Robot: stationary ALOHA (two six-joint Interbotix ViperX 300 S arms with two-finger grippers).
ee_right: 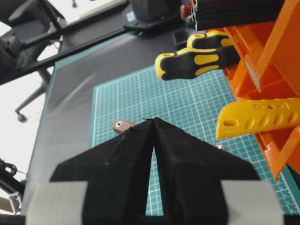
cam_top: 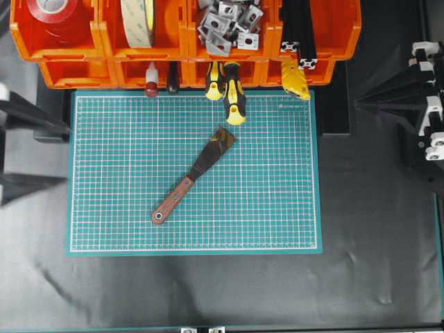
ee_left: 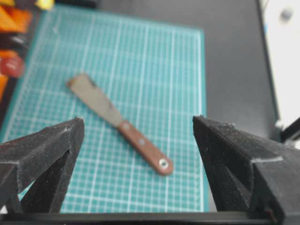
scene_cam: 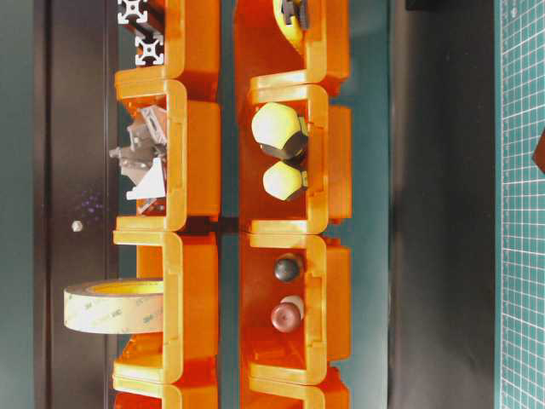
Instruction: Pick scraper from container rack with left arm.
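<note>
Progress: we find the scraper (cam_top: 192, 175) already out of the rack (cam_top: 184, 41), lying flat and diagonal on the green mat (cam_top: 111, 222), blade toward the bins, handle toward the near left. Nothing touches it. We judge the pick essentially done, with the tool set down on the mat; at most the left arm has to clear off.

Left gripper (ee_left: 136, 140): jaws spread wide, nothing between them. In its wrist view the scraper (ee_left: 123, 123) lies below and beyond the fingers (ee_left: 44, 150), well apart from them. Overhead we see dark arm parts at the left edge.

Right gripper (ee_right: 153, 123): fingers pressed together to a point, holding nothing, parked at the right.

Materials and shapes:
- Scraper: reddish-brown wooden handle, rounded end with a metal-ringed hole, two small rivets; dull, dark, stained flat blade flaring to a straight tip.
- Rack: glossy orange moulded plastic, two tiers of open-front bins holding tape rolls, grey metal brackets, black extrusion.
- Screwdrivers (cam_top: 232, 94): chunky yellow-and-black grips poking out of a lower bin over the far edge of the mat.
- Mat: matte, white grid lines, on a black, slightly creased table cover (cam_top: 374, 229).
- Finger pads: black, grainy, wedge-shaped.
</note>
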